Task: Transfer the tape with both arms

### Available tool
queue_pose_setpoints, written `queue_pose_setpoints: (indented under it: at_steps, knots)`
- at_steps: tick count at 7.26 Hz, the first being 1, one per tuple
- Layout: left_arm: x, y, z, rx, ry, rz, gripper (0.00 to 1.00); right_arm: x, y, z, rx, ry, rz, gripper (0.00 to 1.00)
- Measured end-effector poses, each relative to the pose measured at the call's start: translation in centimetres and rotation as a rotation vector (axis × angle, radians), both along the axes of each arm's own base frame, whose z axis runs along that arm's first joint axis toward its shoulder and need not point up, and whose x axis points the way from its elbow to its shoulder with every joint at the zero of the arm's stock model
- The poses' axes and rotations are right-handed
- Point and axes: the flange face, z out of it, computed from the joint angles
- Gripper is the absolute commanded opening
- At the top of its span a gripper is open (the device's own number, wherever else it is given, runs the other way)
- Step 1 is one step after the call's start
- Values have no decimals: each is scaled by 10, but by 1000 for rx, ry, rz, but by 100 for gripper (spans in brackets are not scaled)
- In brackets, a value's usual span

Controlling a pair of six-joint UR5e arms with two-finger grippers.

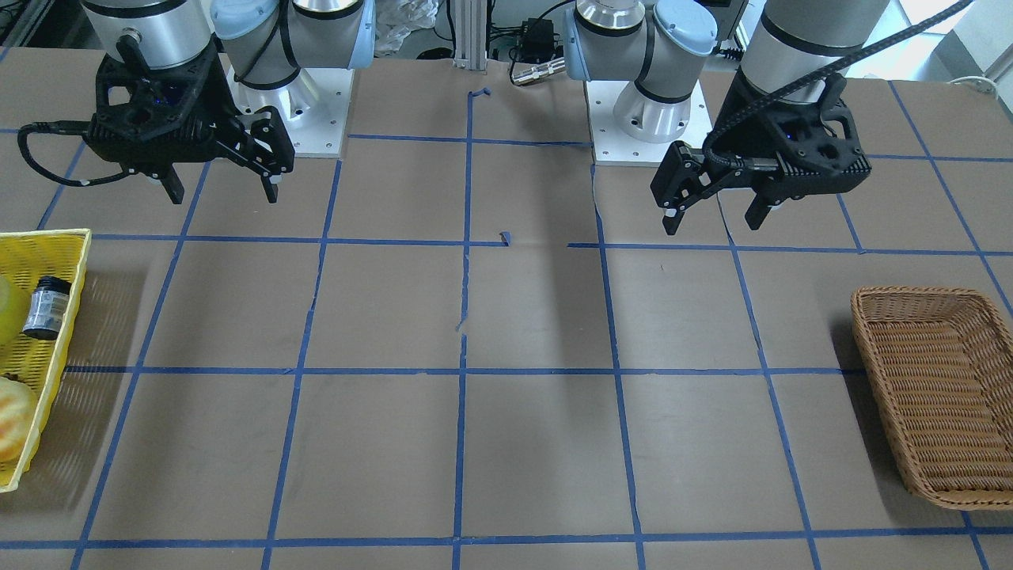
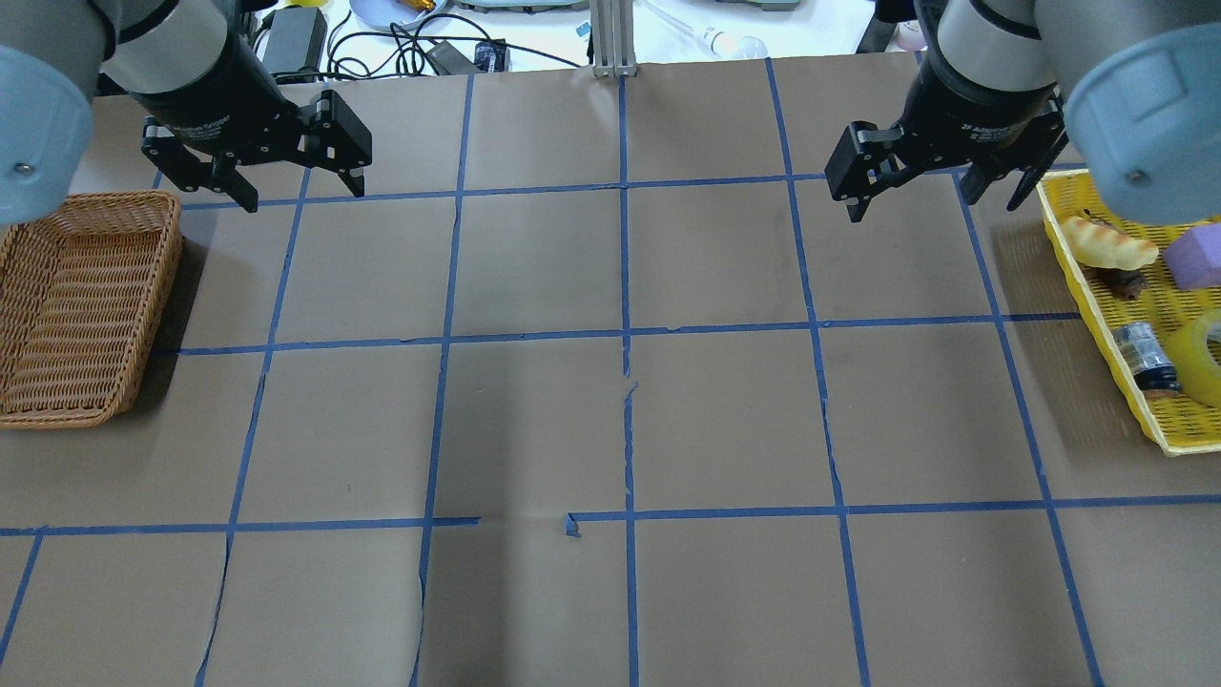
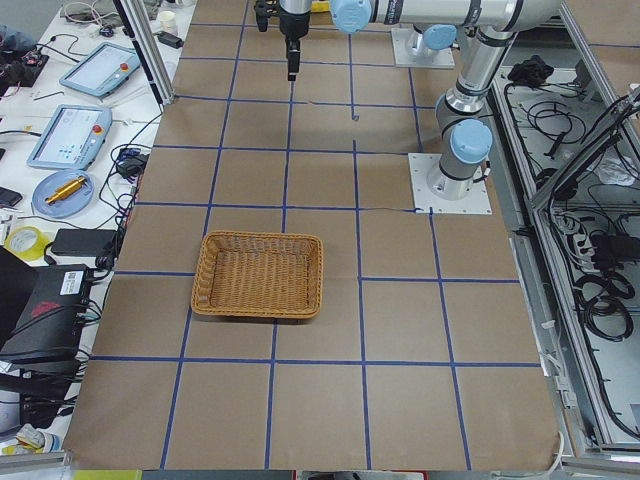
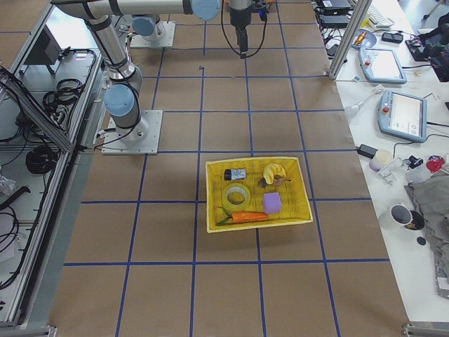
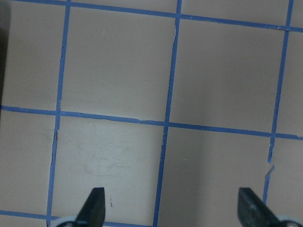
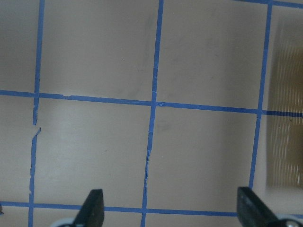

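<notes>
The right black two-finger gripper point(image 2: 935, 205), spread empty like the left gripper point(image 2: 305, 197), might have knocked the small dark jar point(image 2: 1145, 355) just beside the translucent yellow tape roll point(image 2: 1200, 372).

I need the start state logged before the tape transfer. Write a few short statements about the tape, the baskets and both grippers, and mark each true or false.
1. The tape lies in the yellow basket. True.
2. The right gripper is shut on the tape. False: it is open and holds nothing, apart from the yellow basket.
3. The wicker basket holds nothing. True.
4. The left gripper is shut. False: its jaws stand wide open, with only the table below them.
5. The carrot lies in the wicker basket. False: it lies in the yellow basket, next to the tape.
</notes>
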Motion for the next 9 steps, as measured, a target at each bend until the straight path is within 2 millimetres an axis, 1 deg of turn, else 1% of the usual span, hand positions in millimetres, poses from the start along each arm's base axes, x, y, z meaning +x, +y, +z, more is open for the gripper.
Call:
queue_pose_setpoints:
  at_steps: [9]
  knots:
    - [-2, 0, 0, -1, 2, 0, 100, 4, 6, 3, 3, -33, 7, 100]
